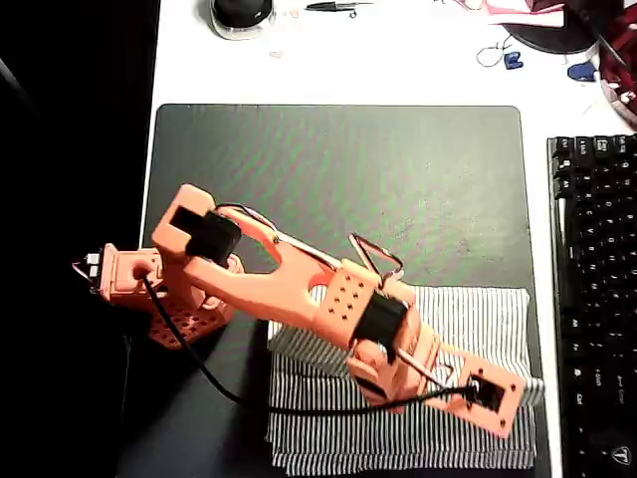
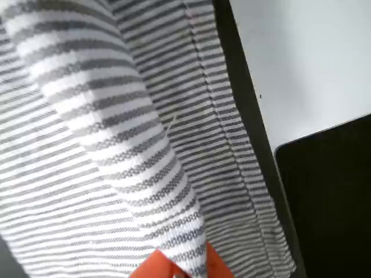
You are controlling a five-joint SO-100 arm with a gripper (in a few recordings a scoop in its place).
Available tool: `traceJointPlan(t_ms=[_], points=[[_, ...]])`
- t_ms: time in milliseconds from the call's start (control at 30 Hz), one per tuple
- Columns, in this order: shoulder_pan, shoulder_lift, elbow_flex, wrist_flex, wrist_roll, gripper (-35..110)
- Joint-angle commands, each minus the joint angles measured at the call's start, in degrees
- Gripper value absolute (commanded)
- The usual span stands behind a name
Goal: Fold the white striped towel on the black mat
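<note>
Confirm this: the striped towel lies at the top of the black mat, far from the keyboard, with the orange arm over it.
Wrong on place. In the overhead view the white striped towel lies at the bottom right of the black mat, close beside the keyboard. The orange arm is indeed over it.

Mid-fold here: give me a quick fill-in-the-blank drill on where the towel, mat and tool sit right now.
1. The white striped towel lies on the black ____.
2. In the overhead view, the towel covers the mat's lower ____ corner area.
3. The orange arm reaches over the ____.
4. In the wrist view, a raised fold of towel comes up from the orange tool, and the towel's hemmed edge runs beside the mat's ____.

Missing words: mat; right; towel; edge
</note>
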Motion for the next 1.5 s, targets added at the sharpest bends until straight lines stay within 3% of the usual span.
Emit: traceJointPlan(t_ms=[0, 300, 533, 700, 967, 1467], points=[[1.58, -0.62, 0.09, -2.29, -1.76, 0], [5.36, -2.64, 5.8, -14.33, -8.79, 10], [6.86, -1.23, 4.92, -16.17, -10.11, 14], [0.88, 3.96, 4.48, -7.21, -5.71, 14], [-12.57, 9.05, 12.04, -3.25, 2.29, 20], [-23.47, -2.29, 18.54, -14.06, 4.75, 22]])
